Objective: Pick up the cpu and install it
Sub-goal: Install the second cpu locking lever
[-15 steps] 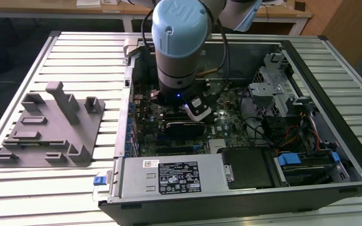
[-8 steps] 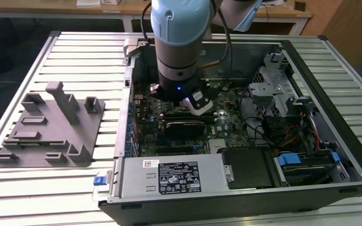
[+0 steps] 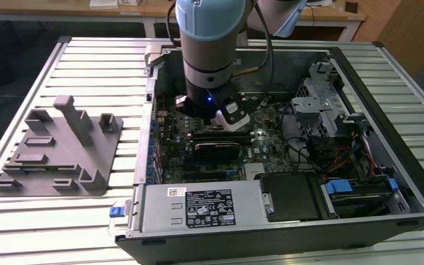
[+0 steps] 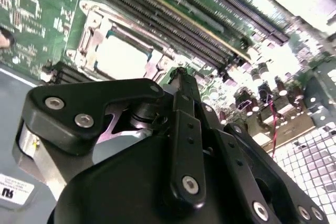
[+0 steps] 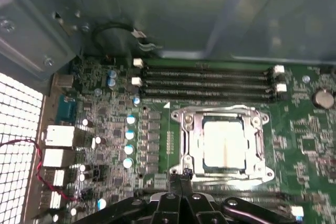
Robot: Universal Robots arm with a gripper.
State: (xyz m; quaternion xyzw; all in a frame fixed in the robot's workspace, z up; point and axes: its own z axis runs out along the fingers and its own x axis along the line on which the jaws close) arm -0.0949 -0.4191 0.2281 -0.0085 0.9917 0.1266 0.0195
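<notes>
The cpu [image 5: 223,142] is a pale silvery square lying flat inside the metal socket frame [image 5: 184,129] on the green motherboard [image 5: 304,145]. The second wrist view also has the cpu [image 4: 122,56] in its frame, just beyond the black fingertips. My gripper [image 5: 180,174] hovers beside the socket's edge with its fingers pressed together and nothing between them. In the second wrist view the gripper [image 4: 181,73] stands apart from the chip. In the exterior view the gripper [image 3: 227,118] reaches down into the open computer case [image 3: 149,160], above the board's middle.
Memory slots [image 5: 210,80] run along one side of the socket. Capacitors [image 5: 128,135] and rear ports [image 5: 58,137] lie on another. A drive cage [image 3: 322,105], cables and a power supply [image 3: 197,207] crowd the case. A grey fixture [image 3: 57,149] sits on the slatted table at the exterior view's left.
</notes>
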